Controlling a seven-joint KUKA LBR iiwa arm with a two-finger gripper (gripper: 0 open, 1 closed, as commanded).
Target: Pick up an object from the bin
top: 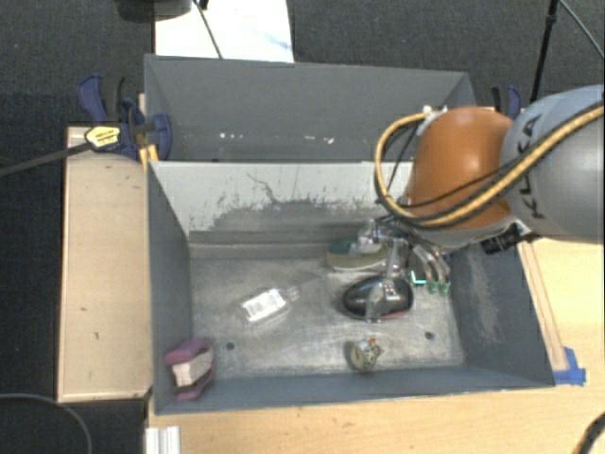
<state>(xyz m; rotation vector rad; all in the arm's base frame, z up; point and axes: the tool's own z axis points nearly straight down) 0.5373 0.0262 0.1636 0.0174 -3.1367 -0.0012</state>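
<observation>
Bin (170,291), grey metal, floor scuffed. Arm (567,178) enters from 3 o'clock; its orange cover (463,164) and looped cables hide the bin's back right corner and part of the right wall. Gripper (386,296) is low on the right half of the floor, right over a dark rounded thing (359,299), black and glossy, lying at about 3 o'clock from the floor's centre. The gripper covers that thing's right part, so its full outline is hard to make out and its kind is uncertain. Jaws: cannot tell whether open or closed, nor whether they grip anything; the metal parts merge with the dark thing below. Small green bits (433,285) at 3 o'clock of the gripper; unclear whether they belong to the robot or lie loose. Count of loose things on the floor: five, one of each. One dark rounded thing, as above. One pale greenish thing (348,253) at 12 o'clock of it, near the back wall, its right end hidden behind the gripper. One clear packet (265,305) with a white label, at 9 o'clock of the floor's centre, well apart from the gripper. One purple lump (189,362) with a pale patch, in the corner at 8 o'clock. One small round olive thing (364,353) at 6 o'clock of the dark thing, near the front wall; its detail is too small to read.
</observation>
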